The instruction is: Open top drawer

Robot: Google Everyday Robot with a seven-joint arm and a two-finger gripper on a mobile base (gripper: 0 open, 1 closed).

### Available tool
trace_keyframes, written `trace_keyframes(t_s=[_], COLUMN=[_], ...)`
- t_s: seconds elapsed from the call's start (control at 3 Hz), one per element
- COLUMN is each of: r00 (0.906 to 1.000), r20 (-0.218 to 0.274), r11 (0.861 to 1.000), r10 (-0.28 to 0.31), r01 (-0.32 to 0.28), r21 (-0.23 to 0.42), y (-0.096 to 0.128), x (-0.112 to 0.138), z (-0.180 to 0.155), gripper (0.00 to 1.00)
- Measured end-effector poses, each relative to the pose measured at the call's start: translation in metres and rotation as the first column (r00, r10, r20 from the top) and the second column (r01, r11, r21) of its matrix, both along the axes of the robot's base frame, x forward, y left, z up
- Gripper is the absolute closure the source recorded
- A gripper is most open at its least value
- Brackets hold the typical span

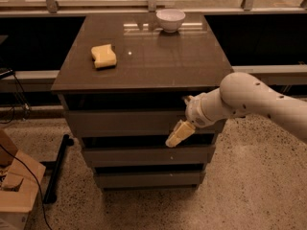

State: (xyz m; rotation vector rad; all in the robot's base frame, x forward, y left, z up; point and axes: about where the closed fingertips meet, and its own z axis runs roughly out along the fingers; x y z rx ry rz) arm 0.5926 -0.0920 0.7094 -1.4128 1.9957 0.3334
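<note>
1. At the right end of the cabinet front, the gripper (178, 134) hangs at the lower edge of the top drawer (124, 123), over the dark gap that separates it from the middle drawer (144, 155). Contact with the panel cannot be confirmed, but the gripper is fully open.
2. Top drawer: the uppermost grey-brown panel, directly beneath the dark countertop (158, 66). Its front sits back under the countertop overhang with no interior exposed, so it is judged not yet opened.
3. Progress, as a judgement: the approach to the drawer looks largely made. Taking a hold on the handleless panel (probably by its lower lip) and pulling it outward remain to be done.
4. Robot arm (249, 99): it enters from the right, its white wrist in front of the cabinet's right corner.
5. Containers:
   - The white bowl (170, 19) stands at the back of the countertop, and nothing is visible in it.
   - All three drawers, including the bottom drawer (148, 178), hide their contents.
   - The cardboard box (17, 186) on the floor at lower left is open, but what it holds cannot be made out.
6. Yellow sponge (104, 56): it lies loose on the left of the countertop, well apart from the bowl.
</note>
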Motion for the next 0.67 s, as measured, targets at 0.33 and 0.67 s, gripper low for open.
trace_keyframes(t_s=[0.33,0.67], r00=[0.9992,0.9955], r20=[-0.041,-0.094], r11=[0.999,0.999], r10=[-0.002,-0.007], r01=[0.004,0.012], r21=[0.045,0.052], y=[0.004,0.005], x=[0.027,0.038], z=[-0.032,-0.06], gripper=[0.0,0.18])
